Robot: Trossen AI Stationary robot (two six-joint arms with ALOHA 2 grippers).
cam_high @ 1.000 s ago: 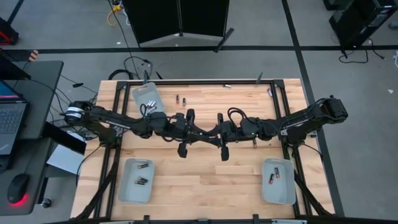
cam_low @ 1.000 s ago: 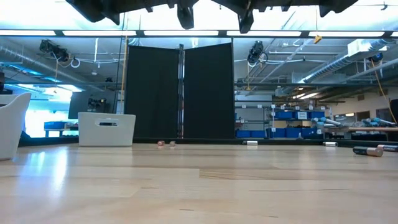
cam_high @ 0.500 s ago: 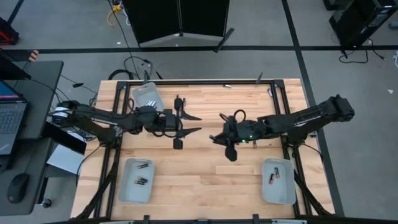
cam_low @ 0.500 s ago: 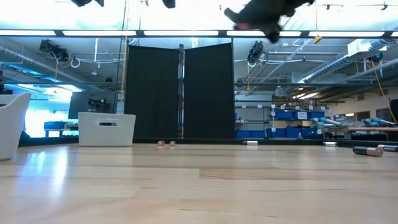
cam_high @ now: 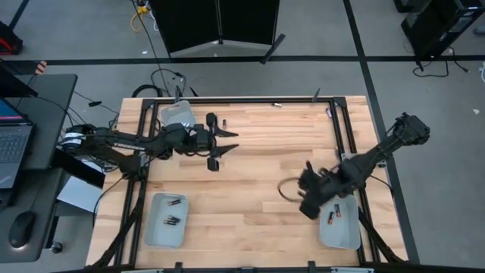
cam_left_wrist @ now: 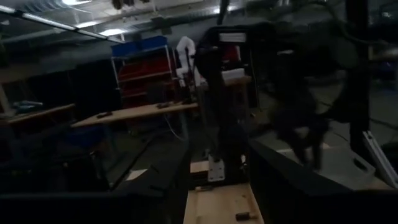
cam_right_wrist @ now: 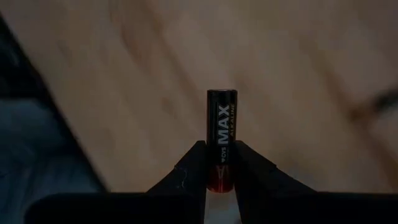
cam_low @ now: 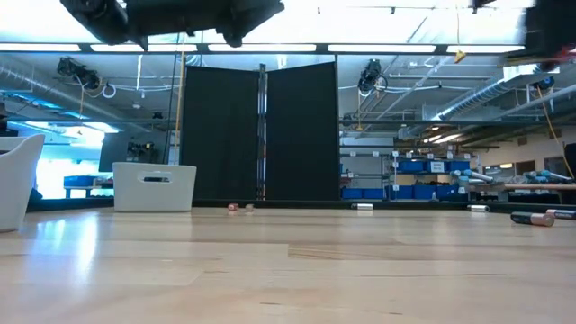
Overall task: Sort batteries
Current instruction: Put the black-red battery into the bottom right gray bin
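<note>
My right gripper (cam_right_wrist: 221, 155) is shut on a dark battery (cam_right_wrist: 222, 118) lettered MAX. It hangs over the table's near right (cam_high: 309, 206), beside the near right tray (cam_high: 345, 235). That tray holds batteries (cam_high: 331, 217). My left gripper (cam_high: 232, 140) stands open and empty above the table's far left part, near the far left tray (cam_high: 176, 114). Loose batteries lie on their sides at the far edge (cam_low: 240, 207) and at the right (cam_low: 533, 218). My right gripper pinches the battery's red lower end (cam_right_wrist: 221, 169) between its two fingers (cam_right_wrist: 194, 163). The battery lies in line with the fingers and juts out past their tips. The fingers come from above, pointing steeply down. The battery is lifted clear of the wood.
A near left tray (cam_high: 155, 231) holds a few batteries (cam_high: 173, 202). A black metal frame (cam_high: 342, 129) rims the table. A white bin (cam_low: 154, 187) stands on the table's far left, and black screens (cam_low: 261, 130) stand beyond the far edge. Bare wood (cam_high: 250, 205) lies between the two near trays.
The two grippers met over the table's middle. My left gripper has opened and drawn back toward the far left. My right gripper has swung toward the near right tray with the battery, rolling and tipping from about level to steeply down.
</note>
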